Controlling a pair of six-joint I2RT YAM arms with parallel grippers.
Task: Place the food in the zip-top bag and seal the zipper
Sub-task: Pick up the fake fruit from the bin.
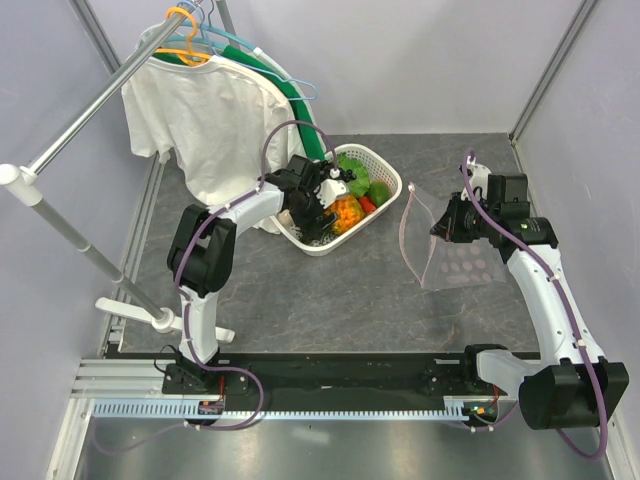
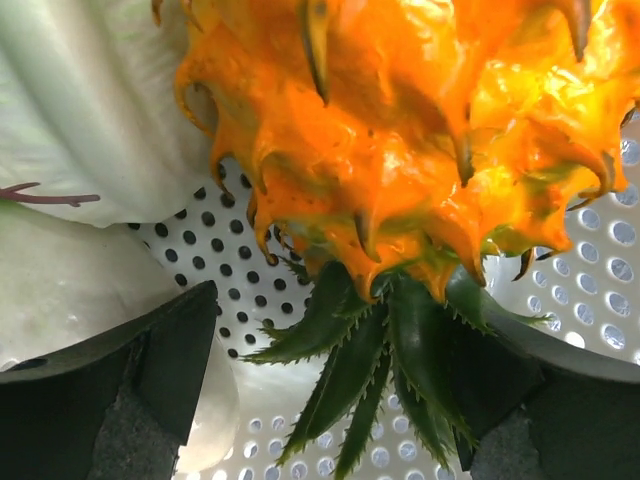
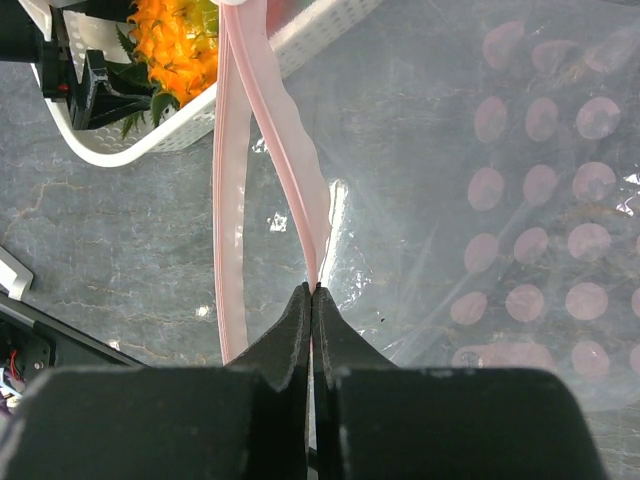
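1. The left hand point(image 1: 322, 200) is down inside the basket point(image 1: 365, 225) at the upper centre of the top view. Its jaws stand apart, so it is open, with the green crown point(image 2: 365, 390) of the orange fruit point(image 2: 400, 130) between them. The left finger point(image 2: 130, 400) is clear of the leaves. Whether the right one touches them I cannot tell.
2. In the left wrist view the fruit's long axis runs up and down the frame. The body fills the top and the crown points down, back toward the hand.
3. In the top view the fruit point(image 1: 347, 212) lies just right of the left hand, on the side toward the bag point(image 1: 455, 262).
4. The right hand point(image 3: 312, 295) is closed, pinching the zipper point(image 3: 290, 150). It holds the bag right of centre, with the dotted end lying on the counter point(image 1: 330, 300).
5. The bag's mouth gapes toward the left of the frame, facing the basket across bare counter.
6. Green pieces point(image 1: 355, 165) and a red one point(image 1: 367, 203) lie in the basket, and nothing shows inside the bag.
7. The left arm is the nearer one. I judge the coming move to be a pinch on the crown, a lift, then a carry rightward into the mouth.
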